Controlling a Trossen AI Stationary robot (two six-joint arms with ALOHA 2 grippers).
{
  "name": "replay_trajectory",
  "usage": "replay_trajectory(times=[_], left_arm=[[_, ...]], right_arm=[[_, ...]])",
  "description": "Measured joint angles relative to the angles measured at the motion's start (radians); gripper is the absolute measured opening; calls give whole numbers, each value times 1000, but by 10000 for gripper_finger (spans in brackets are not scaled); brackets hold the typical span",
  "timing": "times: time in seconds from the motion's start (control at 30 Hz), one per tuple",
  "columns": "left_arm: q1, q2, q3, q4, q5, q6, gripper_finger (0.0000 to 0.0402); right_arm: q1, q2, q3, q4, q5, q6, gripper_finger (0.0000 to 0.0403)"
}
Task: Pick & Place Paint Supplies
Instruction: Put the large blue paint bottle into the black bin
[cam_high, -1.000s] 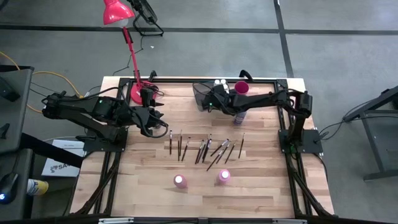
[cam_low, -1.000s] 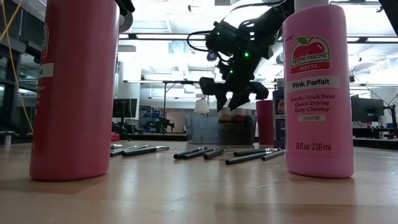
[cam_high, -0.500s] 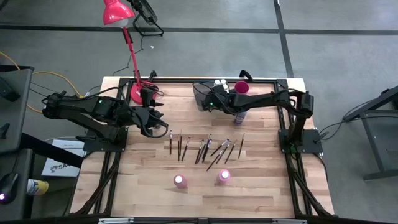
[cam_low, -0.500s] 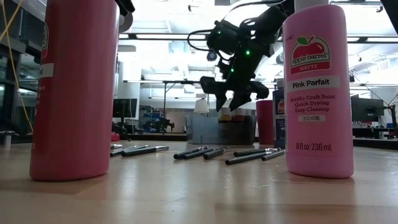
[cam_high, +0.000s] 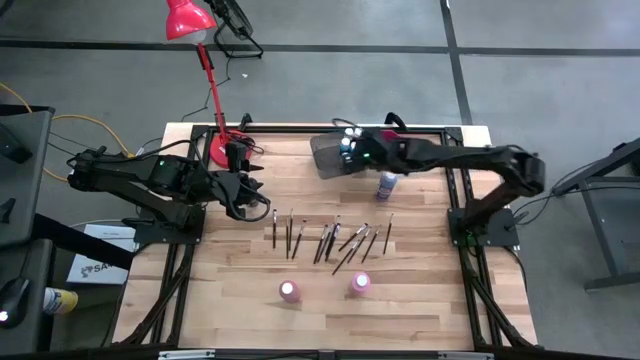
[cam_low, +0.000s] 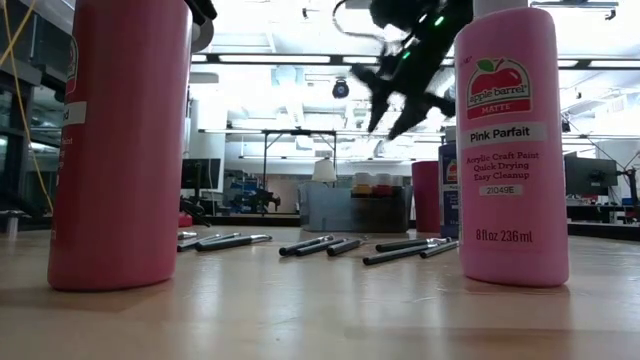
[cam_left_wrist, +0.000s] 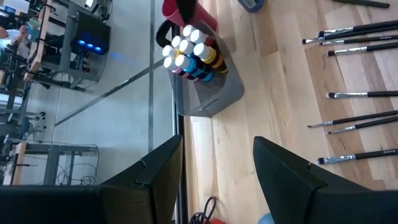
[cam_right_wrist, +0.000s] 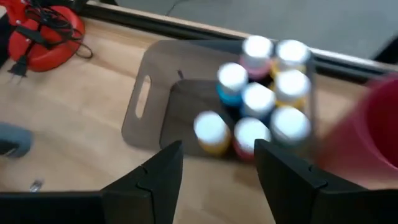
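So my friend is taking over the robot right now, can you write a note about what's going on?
Right gripper: open, empty, above the grey bin at the table's back.
Left gripper: open, empty, waiting at the table's left side, near the red lamp base.
Done: eight small paint bottles stand in the bin, beside the red cup.
Left: two pink paint bottles at the table's front, one bottle standing just right of the bin, and the paintbrushes in a row mid-table, none picked up yet.

High cam overhead; low cam table-level; both wrist cams share bin (cam_left_wrist: 208, 93).
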Motion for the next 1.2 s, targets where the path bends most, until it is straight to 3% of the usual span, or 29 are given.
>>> replay_trajectory(times=[0.13,0.3,0.47,0.67,0.83,1.03,1.2], left_arm=[[0,0,0,0,5,-4,190],[0,-5,0,5,80,-7,190],[1,-56,-77,109,129,3,190],[47,-202,-266,389,312,31,190],[89,-315,-365,504,433,29,190],[94,-360,-374,498,447,30,190],[94,-368,-374,493,446,33,190]], right_arm=[[15,-126,1,-190,-21,47,190],[68,-255,1,-400,-55,126,190],[149,-289,0,-531,-47,147,190],[232,-288,-69,-475,7,118,190],[253,-288,-154,-433,42,115,190],[277,-288,-211,-398,158,110,190],[276,-288,-240,-355,170,91,190]])
